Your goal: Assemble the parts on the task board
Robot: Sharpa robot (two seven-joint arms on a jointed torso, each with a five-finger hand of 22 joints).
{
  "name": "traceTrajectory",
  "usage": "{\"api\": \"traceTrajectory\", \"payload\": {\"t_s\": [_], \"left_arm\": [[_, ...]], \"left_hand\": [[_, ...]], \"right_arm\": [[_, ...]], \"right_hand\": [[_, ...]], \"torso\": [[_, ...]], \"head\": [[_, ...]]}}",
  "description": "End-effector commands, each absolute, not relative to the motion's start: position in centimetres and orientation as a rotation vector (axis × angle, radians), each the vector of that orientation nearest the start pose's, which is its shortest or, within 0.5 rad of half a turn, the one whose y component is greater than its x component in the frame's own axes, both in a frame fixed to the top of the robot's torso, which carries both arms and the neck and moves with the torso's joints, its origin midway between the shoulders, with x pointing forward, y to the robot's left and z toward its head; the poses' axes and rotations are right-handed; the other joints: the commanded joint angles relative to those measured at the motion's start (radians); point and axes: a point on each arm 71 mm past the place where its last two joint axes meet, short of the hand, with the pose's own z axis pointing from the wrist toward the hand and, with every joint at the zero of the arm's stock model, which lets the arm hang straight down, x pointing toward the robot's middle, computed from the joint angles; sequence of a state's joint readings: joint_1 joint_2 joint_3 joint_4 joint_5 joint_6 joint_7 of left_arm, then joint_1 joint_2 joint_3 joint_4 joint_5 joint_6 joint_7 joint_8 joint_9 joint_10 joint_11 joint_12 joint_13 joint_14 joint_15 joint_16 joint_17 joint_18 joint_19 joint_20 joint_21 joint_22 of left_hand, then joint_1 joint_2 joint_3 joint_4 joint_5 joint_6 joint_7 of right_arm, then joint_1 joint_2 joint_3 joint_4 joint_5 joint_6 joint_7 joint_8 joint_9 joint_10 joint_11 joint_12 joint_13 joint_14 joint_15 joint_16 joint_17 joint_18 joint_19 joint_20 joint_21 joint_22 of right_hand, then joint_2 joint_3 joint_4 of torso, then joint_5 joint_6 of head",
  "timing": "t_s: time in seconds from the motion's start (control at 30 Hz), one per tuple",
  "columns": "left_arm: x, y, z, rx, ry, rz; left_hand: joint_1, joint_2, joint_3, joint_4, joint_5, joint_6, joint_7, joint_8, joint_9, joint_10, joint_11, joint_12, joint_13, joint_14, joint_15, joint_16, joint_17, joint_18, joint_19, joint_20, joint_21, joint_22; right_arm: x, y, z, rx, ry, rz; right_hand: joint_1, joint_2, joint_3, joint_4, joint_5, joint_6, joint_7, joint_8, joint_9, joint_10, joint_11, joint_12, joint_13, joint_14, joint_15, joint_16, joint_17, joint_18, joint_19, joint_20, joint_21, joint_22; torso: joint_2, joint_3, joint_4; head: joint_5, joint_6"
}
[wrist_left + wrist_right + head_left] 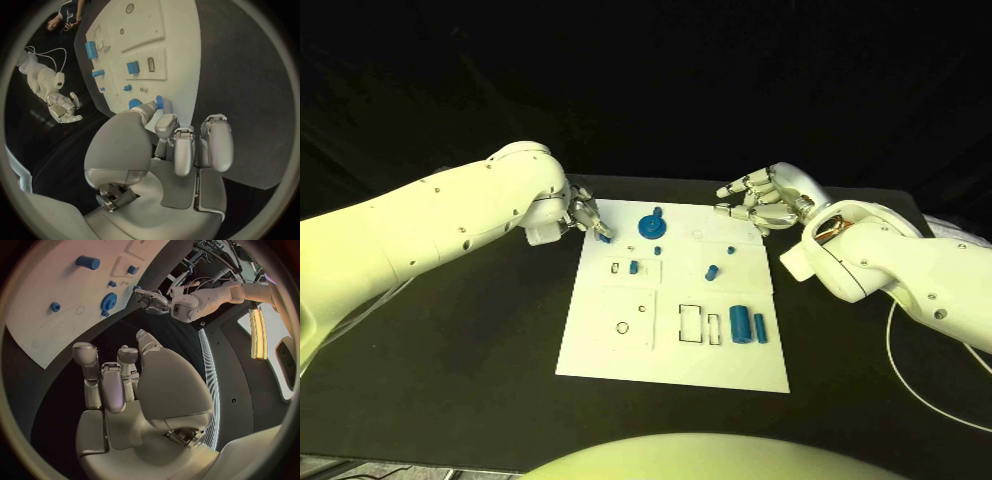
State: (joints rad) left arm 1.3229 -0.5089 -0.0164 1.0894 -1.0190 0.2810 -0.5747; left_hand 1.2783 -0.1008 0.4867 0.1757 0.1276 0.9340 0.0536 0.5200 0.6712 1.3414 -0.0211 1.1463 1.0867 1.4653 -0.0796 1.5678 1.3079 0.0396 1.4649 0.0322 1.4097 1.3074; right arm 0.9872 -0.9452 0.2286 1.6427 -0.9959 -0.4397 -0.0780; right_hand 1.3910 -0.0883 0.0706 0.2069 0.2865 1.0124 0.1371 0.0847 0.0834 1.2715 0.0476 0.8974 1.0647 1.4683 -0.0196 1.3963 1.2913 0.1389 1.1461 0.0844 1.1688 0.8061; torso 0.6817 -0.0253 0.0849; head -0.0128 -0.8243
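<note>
The white task board [610, 350] lies mid-table with a blue gear [652, 225] at its far edge. Smaller blue parts [635, 267] stand further in, and two blue cylinders [738, 325] lie near its right side. My left hand [584, 218] hovers over the board's far-left corner, pinching a small blue peg [604, 238] between thumb and a finger. The left wrist view shows that peg [159, 102] at the fingertips [165, 121], over the board [181, 30]. My right hand [762, 200] hangs just off the far-right corner, fingers apart and holding nothing. The gear [109, 301] appears past it.
Black table [459, 350] surrounds the board on all sides. A white cable [906, 360] trails along the table at the right, below my right arm. Outlined slots [691, 322] and a small ring mark [622, 327] sit on the board's near half.
</note>
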Motion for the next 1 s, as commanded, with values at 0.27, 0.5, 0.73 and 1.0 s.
{"api": "traceTrajectory", "payload": {"t_s": [0.27,0.5,0.73,1.0], "left_arm": [[54.5,16.3,-17.8,-0.180,2.262,-0.445],[53.7,16.0,-18.5,-0.104,2.252,-0.426],[53.3,15.6,-19.4,-0.052,2.255,-0.400],[53.0,15.6,-20.1,-0.021,2.284,-0.375]], "left_hand": [[-0.017,-0.031,0.168,-0.154,0.025,0.016,-0.003,0.010,0.003,0.021,-0.003,0.012,0.013,0.105,0.003,0.003,0.263,0.006,0.012,0.002,0.015,0.109],[-0.020,-0.038,0.175,-0.159,0.032,0.020,-0.004,0.010,0.002,0.026,-0.003,0.016,0.017,0.105,0.002,0.003,0.263,0.005,0.015,0.002,0.019,0.114],[-0.021,-0.041,0.178,-0.160,0.034,0.022,-0.004,0.010,0.001,0.028,-0.004,0.017,0.019,0.105,0.002,0.003,0.263,0.004,0.016,0.002,0.021,0.116],[-0.021,-0.043,0.180,-0.162,0.037,0.024,-0.004,0.010,0.001,0.029,-0.004,0.018,0.020,0.105,0.002,0.003,0.263,0.004,0.017,0.002,0.022,0.117]], "right_arm": [[46.5,-23.3,-17.6,0.477,1.602,0.935],[46.5,-23.4,-17.7,0.478,1.603,0.934],[46.4,-23.3,-17.8,0.478,1.605,0.935],[46.4,-23.3,-17.9,0.478,1.607,0.935]], "right_hand": [[-0.004,0.005,0.002,0.005,0.005,-0.006,0.000,-0.002,0.001,-0.003,0.001,-0.001,-0.001,0.039,-0.005,-0.004,-0.001,0.009,-0.003,0.001,-0.008,-0.002],[-0.005,0.006,0.002,0.007,0.006,-0.006,0.000,-0.001,0.002,-0.002,0.001,-0.002,-0.002,0.039,-0.005,-0.005,-0.001,0.009,-0.002,0.001,-0.009,-0.003],[-0.005,0.006,0.002,0.007,0.006,-0.006,0.000,-0.001,0.002,-0.002,0.001,-0.002,-0.002,0.039,-0.005,-0.005,-0.001,0.009,-0.002,0.001,-0.009,-0.003],[-0.005,0.006,0.002,0.007,0.006,-0.006,0.000,-0.001,0.002,-0.002,0.001,-0.002,-0.002,0.039,-0.005,-0.005,-0.001,0.009,-0.002,0.001,-0.009,-0.003]], "torso": [[-0.002,-0.0002,0.0029],[-0.002,-0.0012,0.0031],[0.000,-0.0005,0.0006],[-0.001,0.0003,0.0016]], "head": [[0.006,-0.004],[0.009,-0.007],[0.011,-0.008],[0.011,-0.012]]}}
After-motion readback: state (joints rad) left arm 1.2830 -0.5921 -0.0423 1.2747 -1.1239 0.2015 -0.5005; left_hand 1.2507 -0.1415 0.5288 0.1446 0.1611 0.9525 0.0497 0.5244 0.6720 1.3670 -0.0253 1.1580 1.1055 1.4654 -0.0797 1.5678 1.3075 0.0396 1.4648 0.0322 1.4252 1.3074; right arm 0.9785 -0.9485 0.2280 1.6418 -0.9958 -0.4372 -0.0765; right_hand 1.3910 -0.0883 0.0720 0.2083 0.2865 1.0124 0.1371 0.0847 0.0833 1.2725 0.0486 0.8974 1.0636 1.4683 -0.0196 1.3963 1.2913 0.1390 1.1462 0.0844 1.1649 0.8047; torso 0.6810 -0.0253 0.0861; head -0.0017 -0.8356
